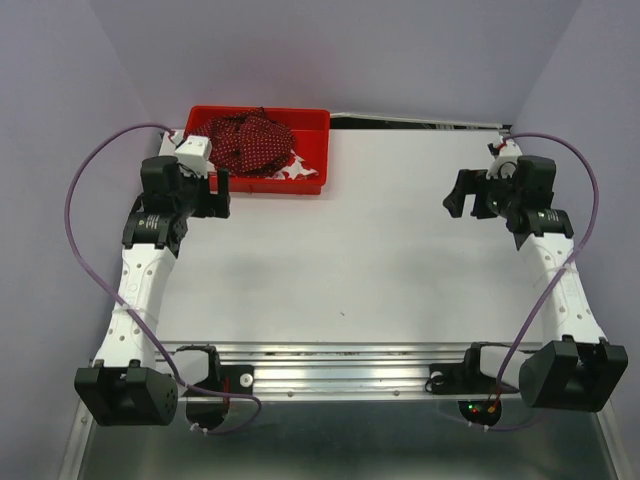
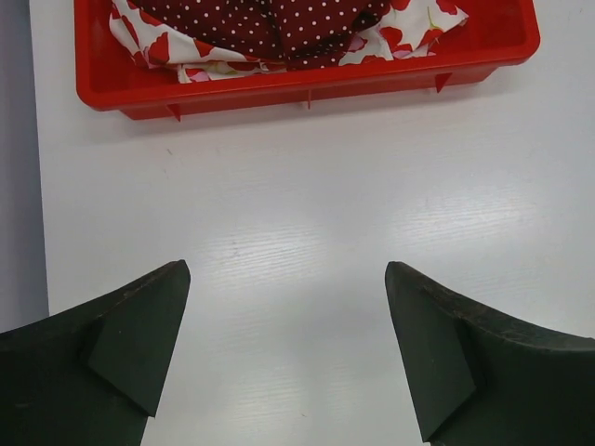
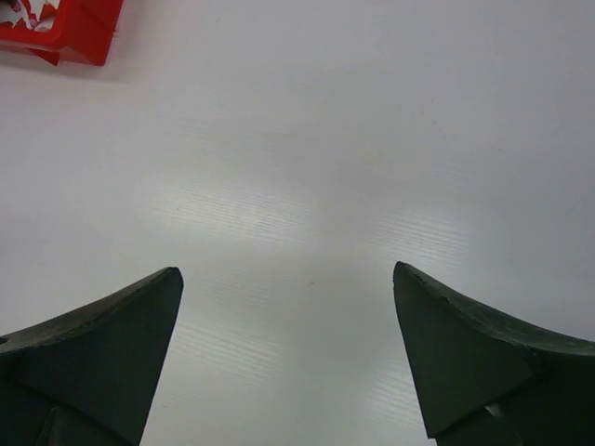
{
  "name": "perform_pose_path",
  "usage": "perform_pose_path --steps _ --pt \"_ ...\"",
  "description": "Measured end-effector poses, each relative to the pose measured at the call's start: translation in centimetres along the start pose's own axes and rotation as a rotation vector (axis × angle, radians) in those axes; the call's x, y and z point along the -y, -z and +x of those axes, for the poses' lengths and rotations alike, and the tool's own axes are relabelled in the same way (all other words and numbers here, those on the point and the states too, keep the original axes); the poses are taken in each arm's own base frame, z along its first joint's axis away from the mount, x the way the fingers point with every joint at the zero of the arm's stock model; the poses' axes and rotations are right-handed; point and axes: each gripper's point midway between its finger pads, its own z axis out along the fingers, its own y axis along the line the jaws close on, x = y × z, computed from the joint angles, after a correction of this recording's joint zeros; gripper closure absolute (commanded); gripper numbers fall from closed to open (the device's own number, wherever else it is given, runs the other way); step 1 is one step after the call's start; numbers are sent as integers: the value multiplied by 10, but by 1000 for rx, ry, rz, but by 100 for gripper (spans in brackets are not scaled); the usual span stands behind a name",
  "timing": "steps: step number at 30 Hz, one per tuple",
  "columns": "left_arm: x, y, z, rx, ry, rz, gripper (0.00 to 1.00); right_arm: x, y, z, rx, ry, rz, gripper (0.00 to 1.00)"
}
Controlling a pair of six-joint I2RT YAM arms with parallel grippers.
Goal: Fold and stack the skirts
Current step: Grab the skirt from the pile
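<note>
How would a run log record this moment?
dotted skirt atop floral skirt in tray, unfolded | left gripper open, empty, near tray | right gripper open, empty, over table

Glossy red plastic tray, soft cloth skirts, smooth white table

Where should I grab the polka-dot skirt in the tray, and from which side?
Pinch the polka-dot skirt at its raised, bunched middle from straight above, probably with the left gripper. It lies heaped atop the floral skirt, and the tray walls block any sideways approach.
</note>
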Motion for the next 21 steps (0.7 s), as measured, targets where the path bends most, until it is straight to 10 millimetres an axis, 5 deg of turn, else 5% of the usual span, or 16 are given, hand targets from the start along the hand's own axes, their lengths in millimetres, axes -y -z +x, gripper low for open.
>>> perform_pose_path --steps 5,11,18,21 --pt "-7 -14 -11 -16 -15 -17 2 1 -3 3 -12 -5 -2 0" --pt "-18 -59 -75 35 0 -24 1 4 -12 9 -43 -17 -2 0" --pt "-30 -143 -151 127 45 -16 2 10 -23 16 -86 -34 2 0" --pt "-32 -185 -155 125 62 0 2 11 -27 18 -97 -37 5 0"
